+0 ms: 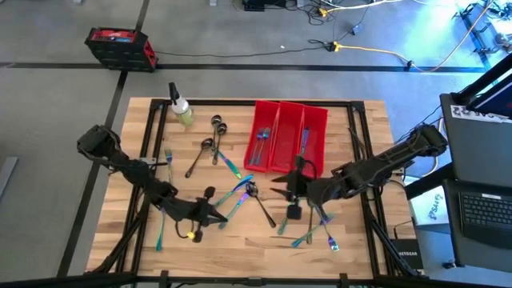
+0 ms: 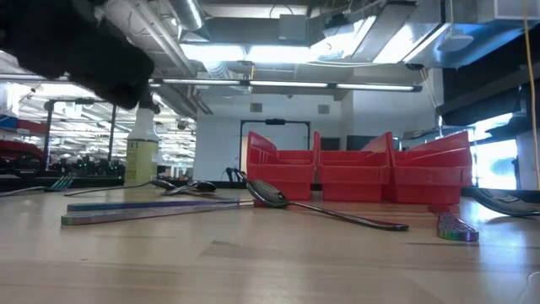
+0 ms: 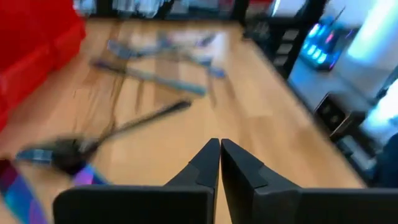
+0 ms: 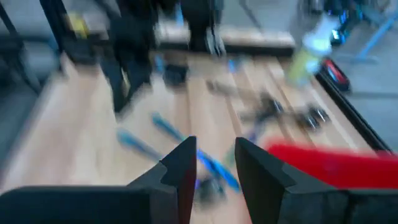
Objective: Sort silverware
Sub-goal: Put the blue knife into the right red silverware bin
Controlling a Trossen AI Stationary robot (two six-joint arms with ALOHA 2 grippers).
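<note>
The silverware lies scattered on the wooden table: iridescent pieces and a dark spoon near the middle, dark spoons farther back, more near the right front. A few pieces lie inside the red bins. My left gripper is shut and holds nothing; it hovers left of the middle cluster, with a dark spoon ahead of it. My right gripper is above the table just in front of the bins. A narrow gap shows between its fingers, and nothing is in it.
Three long red bins stand side by side at the far middle. A spray bottle with yellowish liquid stands at the far left. A fork lies near the left front edge. Black frame rails run along the table's sides.
</note>
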